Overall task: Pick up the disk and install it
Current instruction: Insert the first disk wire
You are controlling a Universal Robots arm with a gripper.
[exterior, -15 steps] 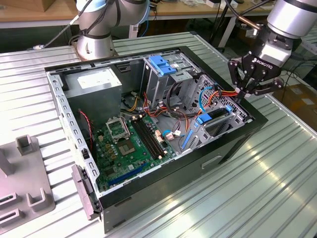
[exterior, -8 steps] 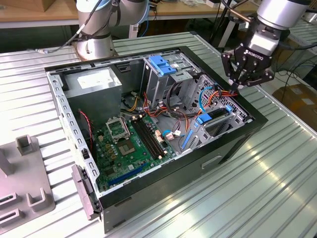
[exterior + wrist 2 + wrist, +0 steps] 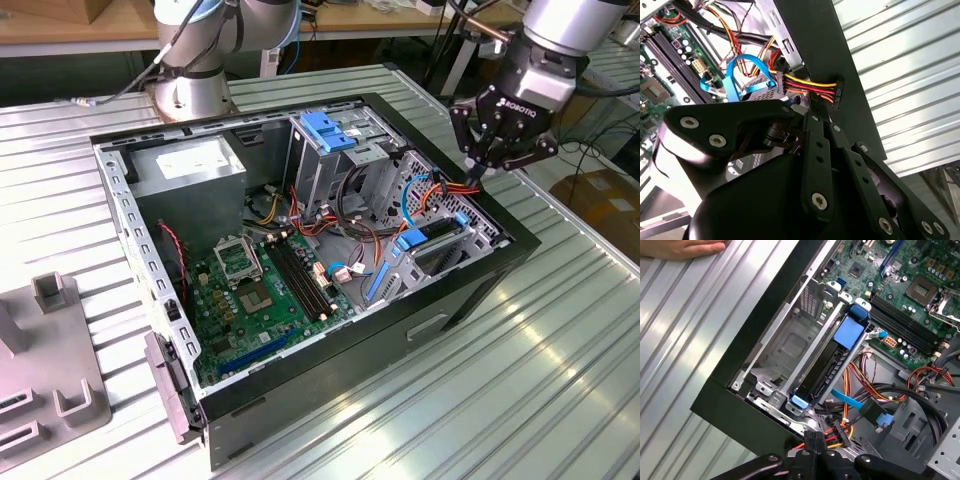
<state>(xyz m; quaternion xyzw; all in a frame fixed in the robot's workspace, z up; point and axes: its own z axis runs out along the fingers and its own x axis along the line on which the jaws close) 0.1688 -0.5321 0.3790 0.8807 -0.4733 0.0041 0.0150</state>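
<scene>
At the exterior view's upper right, gripper (image 3: 478,172), fingers together, over open case (image 3: 400,330) on ribbed metal table (image 3: 520,400); disk (image 3: 821,374) on edge inside; wooden bench (image 3: 60,32) behind.

Robotics lab: open computer case (image 3: 350,362) on slatted metal bench (image 3: 520,400)

Computer case (image 3: 470,290): one, open, on the slatted table (image 3: 560,390).
Motherboard (image 3: 262,300): one, on the case floor.
Power supply (image 3: 190,170): one, in a far corner of the case.
Blue bracket (image 3: 325,128): one, atop the drive cage (image 3: 315,170).
Drive bays at the case corner under the gripper (image 3: 476,172): two, side by side.
Disk (image 3: 826,371): one, seated in one bay.
Power connectors (image 3: 837,95) on red, yellow and black wires: two.
Gripper: one.
Hand (image 3: 685,247): one, on the table beside the case.
</scene>
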